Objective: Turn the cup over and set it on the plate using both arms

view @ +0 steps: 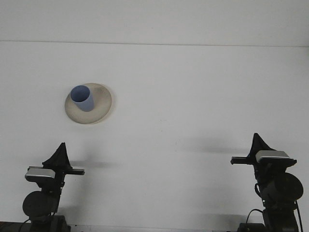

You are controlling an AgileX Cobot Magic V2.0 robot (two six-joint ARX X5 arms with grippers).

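Observation:
A blue cup [82, 98] stands upright with its mouth up on a beige plate [100, 106] at the left middle of the white table. My left gripper [61, 151] sits low at the front left, well short of the plate, with nothing in it. My right gripper [257, 142] is at the front right, far from the cup, also holding nothing. Each shows as a single dark pointed tip, so the finger gap is not visible.
The white table [193, 96] runs back to a far edge near the top of the view. Both arm bases [41, 205] stand at the bottom corners.

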